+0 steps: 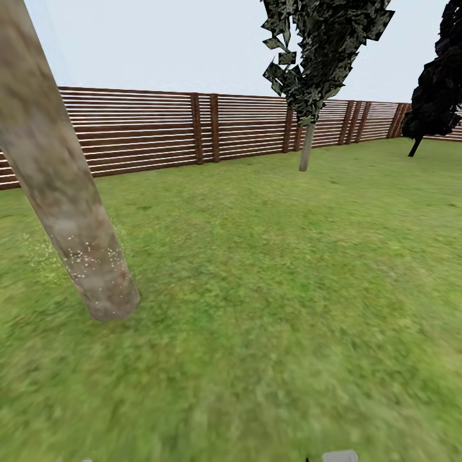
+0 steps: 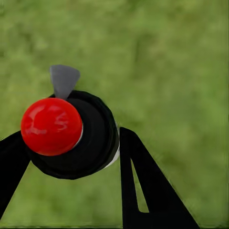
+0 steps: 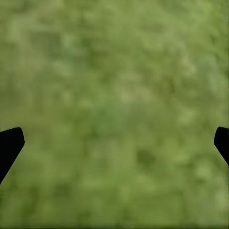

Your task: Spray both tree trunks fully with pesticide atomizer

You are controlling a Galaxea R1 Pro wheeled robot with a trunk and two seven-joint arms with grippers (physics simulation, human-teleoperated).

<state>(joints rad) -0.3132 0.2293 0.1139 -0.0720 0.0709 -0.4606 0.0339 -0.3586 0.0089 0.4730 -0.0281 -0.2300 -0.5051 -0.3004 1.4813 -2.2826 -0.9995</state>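
In the left wrist view the pesticide atomizer (image 2: 90,138), a black bottle with a red top and a grey trigger, sits between my left gripper's (image 2: 71,157) black fingers (image 2: 143,186), which are shut on it over the grass floor (image 2: 181,71). My right gripper (image 3: 114,143) hangs open above the grass, nothing between its tips. A thick pale grey-brown tree trunk (image 1: 61,179) leans at the head view's near left, flecked with whitish specks low down. The second tree (image 1: 308,77), with a dark green crown, stands far off by the fence.
A brown slatted fence (image 1: 160,131) bounds the lawn at the back. A near-black conifer (image 1: 436,90) stands at the far right. Open grass (image 1: 289,289) stretches between the near trunk and the far tree.
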